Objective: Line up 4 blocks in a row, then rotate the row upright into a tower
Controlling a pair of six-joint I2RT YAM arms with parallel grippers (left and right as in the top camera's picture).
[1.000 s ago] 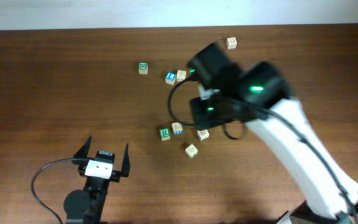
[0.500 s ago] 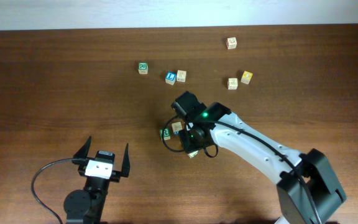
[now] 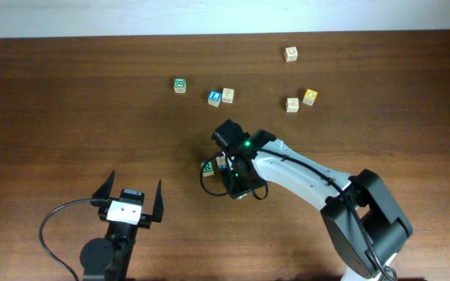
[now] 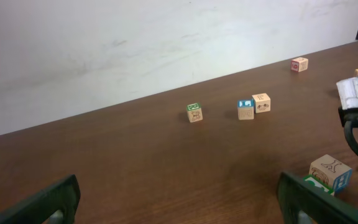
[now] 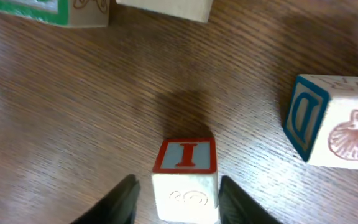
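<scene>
Four pale-wood blocks lie clustered on the surface under the right arm. The step in hand looks like the grasp on one of them, the orange-red-marked block, whose side face shows a red-framed letter I.

In the right wrist view this block stands squarely between the right fingers. They are apart, one on each side of it. A sliver of bare wood shows between the left-hand one and the block. The other lies just beside the opposite face, and I cannot tell whether it touches. So the block seems bracketed but not yet clamped.

The next move, as I judge it, calls for closing evenly on the two side faces, then turning the wrist so the block rotates in place. Care is needed, because the neighbours are near:
- the teal-marked block to one side
- the green R block and the plain block beyond

The left fingers are spread wide and empty, well apart from the cluster.
</scene>
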